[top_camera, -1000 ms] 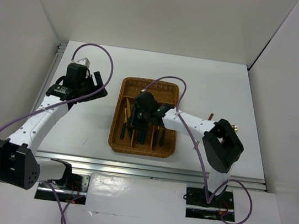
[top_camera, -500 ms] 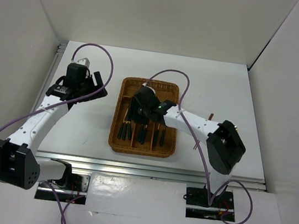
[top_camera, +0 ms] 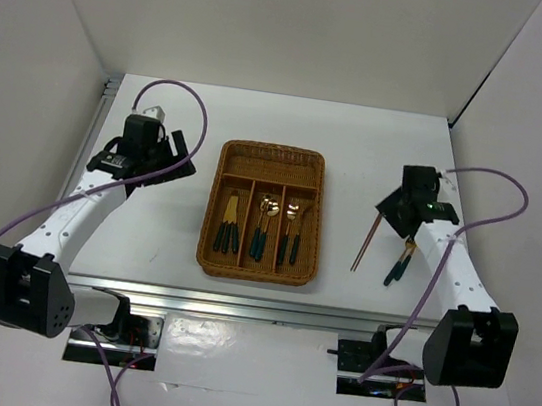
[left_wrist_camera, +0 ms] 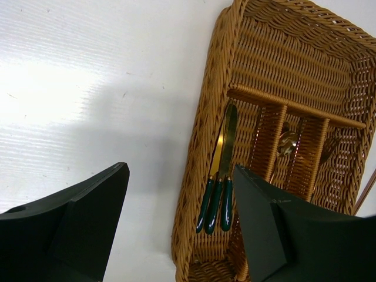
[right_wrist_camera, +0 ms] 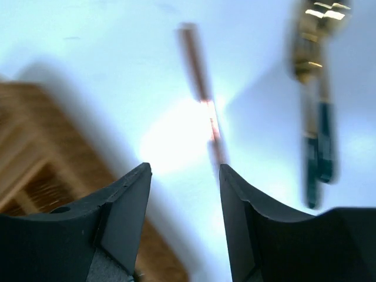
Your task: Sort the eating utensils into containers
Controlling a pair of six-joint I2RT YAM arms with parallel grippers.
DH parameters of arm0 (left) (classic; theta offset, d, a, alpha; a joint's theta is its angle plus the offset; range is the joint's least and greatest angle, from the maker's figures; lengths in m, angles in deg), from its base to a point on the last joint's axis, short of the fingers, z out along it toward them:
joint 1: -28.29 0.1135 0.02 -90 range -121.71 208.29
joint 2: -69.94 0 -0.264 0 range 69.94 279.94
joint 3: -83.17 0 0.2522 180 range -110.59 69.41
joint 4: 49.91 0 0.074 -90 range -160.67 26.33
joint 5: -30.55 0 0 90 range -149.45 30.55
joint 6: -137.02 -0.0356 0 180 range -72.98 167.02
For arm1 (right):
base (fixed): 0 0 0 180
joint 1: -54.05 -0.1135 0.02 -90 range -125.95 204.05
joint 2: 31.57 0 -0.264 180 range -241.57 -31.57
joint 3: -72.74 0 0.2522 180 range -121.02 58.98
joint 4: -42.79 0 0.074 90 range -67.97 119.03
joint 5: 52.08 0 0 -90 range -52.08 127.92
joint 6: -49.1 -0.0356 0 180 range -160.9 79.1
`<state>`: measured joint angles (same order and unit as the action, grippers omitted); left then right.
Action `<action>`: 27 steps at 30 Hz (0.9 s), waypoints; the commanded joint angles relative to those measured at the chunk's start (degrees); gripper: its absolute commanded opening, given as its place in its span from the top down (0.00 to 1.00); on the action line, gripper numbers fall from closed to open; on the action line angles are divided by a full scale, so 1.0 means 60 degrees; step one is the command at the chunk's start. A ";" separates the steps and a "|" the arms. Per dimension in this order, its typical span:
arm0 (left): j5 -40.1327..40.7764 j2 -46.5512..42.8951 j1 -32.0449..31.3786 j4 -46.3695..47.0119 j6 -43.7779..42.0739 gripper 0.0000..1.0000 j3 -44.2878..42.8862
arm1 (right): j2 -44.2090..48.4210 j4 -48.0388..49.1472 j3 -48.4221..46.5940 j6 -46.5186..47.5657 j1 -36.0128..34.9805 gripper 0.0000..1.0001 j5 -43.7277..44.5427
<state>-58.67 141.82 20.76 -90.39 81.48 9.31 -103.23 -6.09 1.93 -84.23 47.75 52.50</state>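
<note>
The chopsticks (top_camera: pixel 365 245) lie on the bare counter (top_camera: pixel 380 148), right of the wicker tray (top_camera: pixel 274 151), with two green-handled utensils (top_camera: pixel 401 264) just beside them. The right arm (top_camera: pixel 449 263), over the tray a second ago, now hangs above them, right jaws spread and empty. With the arm gone, the tray's knives (top_camera: pixel 228 229), spoons (top_camera: pixel 264 228) and a third green-handled pair (top_camera: pixel 290 230) show in its long sections. The left jaws stay spread and empty, left of the tray, with open counter around them.

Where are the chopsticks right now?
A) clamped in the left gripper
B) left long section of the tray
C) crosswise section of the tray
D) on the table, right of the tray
D: the chopsticks lie on the table to the right of the wicker tray, beside loose green-handled utensils.
</note>
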 commanded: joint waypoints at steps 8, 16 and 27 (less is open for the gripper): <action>0.0090 0.0486 0.0054 0.0293 -0.0235 0.14 -0.0238 | -0.0932 -0.1354 0.1028 0.0689 0.2428 0.49 -0.0587; 0.0090 0.0661 0.0054 0.0293 -0.0147 0.14 -0.0150 | -0.1255 -0.0915 0.1380 0.1157 0.2428 0.50 -0.1025; 0.0090 0.0662 0.0054 0.0293 -0.0147 0.13 -0.0150 | -0.2424 -0.1427 0.1190 0.1055 0.2428 0.55 -0.1509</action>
<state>-58.63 145.77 20.76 -90.08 81.50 9.29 -116.28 -12.64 10.03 -78.07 62.55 44.75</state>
